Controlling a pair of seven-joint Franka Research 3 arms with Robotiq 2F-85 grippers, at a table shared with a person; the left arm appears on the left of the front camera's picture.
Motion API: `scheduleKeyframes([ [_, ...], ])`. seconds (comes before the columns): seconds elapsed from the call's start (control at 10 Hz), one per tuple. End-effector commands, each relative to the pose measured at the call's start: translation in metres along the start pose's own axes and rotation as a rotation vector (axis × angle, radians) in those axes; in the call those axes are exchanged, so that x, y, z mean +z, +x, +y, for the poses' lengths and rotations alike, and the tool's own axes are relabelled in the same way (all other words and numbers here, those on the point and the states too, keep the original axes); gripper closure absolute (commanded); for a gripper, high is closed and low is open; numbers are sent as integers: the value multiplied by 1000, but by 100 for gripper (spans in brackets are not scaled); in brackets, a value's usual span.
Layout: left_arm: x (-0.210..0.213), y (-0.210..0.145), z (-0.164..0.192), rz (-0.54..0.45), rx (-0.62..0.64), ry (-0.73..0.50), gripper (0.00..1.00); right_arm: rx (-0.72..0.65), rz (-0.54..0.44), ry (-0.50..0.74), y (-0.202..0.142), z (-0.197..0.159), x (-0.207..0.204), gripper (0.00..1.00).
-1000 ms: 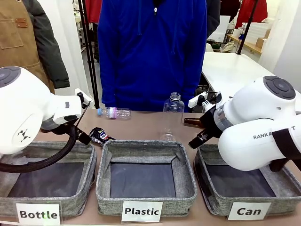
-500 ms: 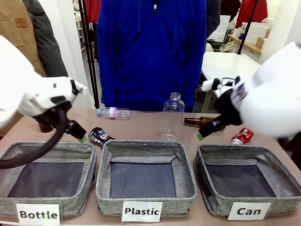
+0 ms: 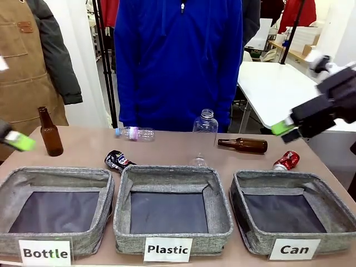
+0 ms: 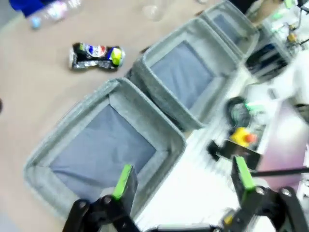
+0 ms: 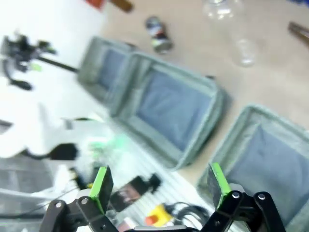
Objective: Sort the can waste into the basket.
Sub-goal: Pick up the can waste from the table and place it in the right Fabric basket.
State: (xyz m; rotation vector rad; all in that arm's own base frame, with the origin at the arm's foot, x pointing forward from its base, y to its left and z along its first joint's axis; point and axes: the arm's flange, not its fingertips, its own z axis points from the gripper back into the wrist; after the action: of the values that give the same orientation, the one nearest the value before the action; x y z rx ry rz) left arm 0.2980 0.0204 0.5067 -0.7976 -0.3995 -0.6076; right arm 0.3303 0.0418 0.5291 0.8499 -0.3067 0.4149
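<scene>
Two crushed cans await sorting: the red can (image 3: 286, 161) lies below the spread, empty right gripper (image 3: 286, 129), beside the far rim of the Can basket (image 3: 272, 191); the black can (image 4: 96, 55) lies well beyond the likewise spread, empty left gripper (image 4: 183, 176); a square descent straddling the red can's width seems best.

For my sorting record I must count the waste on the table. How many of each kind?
Cans: 2 (red can, black can)
Glass bottles: 2 (standing brown bottle, lying brown bottle)
Plastic bottles: 2 (upright clear bottle, labelled clear bottle)
Total: 6
</scene>
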Motion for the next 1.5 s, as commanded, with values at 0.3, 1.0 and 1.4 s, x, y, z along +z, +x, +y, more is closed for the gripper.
scheduleKeyframes([
  [0.3, 39, -75, 117, -427, 296, -456, 0, -309, -144, 401, -44, -144, 24, 0],
  [1.0, 32, -88, 130, -481, 396, -462, 0, -395, -166, 411, -67, -169, 17, 0],
  [1.4, 32, -88, 130, -481, 396, -462, 0, -395, -166, 411, -67, -169, 17, 0],
])
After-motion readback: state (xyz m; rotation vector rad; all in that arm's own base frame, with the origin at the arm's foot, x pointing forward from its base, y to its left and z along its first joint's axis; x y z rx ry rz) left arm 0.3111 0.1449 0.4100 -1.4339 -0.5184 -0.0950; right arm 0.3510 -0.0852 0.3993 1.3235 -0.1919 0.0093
